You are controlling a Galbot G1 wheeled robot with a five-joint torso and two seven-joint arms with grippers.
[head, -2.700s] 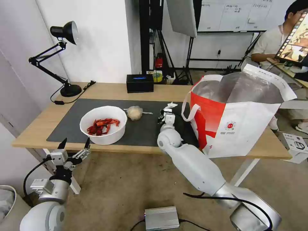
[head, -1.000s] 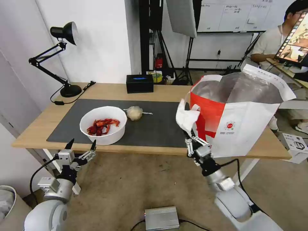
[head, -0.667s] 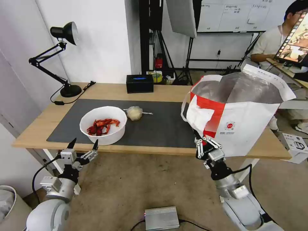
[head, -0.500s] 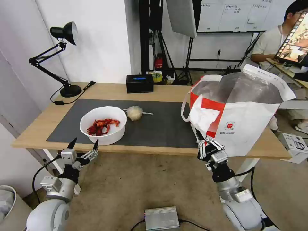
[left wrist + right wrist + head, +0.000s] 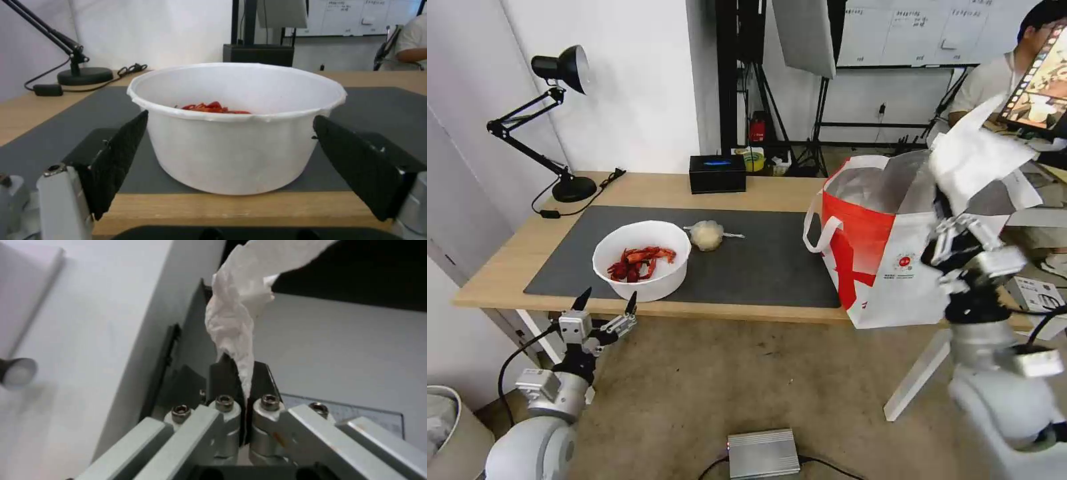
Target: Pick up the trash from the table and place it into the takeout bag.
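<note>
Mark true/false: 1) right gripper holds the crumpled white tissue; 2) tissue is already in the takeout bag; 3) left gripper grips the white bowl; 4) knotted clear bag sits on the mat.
1) True: the right gripper is shut on the crumpled white tissue.
2) False: it hangs above the white and red takeout bag.
3) False: the left gripper is open, short of the white round bowl.
4) True: the small knotted clear bag lies on the dark grey mat.

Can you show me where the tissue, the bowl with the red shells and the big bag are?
tissue (image 5: 977,152), head view, on its crumpled middle above the right gripper.
bowl (image 5: 657,281), head view, on its white front wall.
takeout bag (image 5: 860,240), head view, on its red side panel.
</note>
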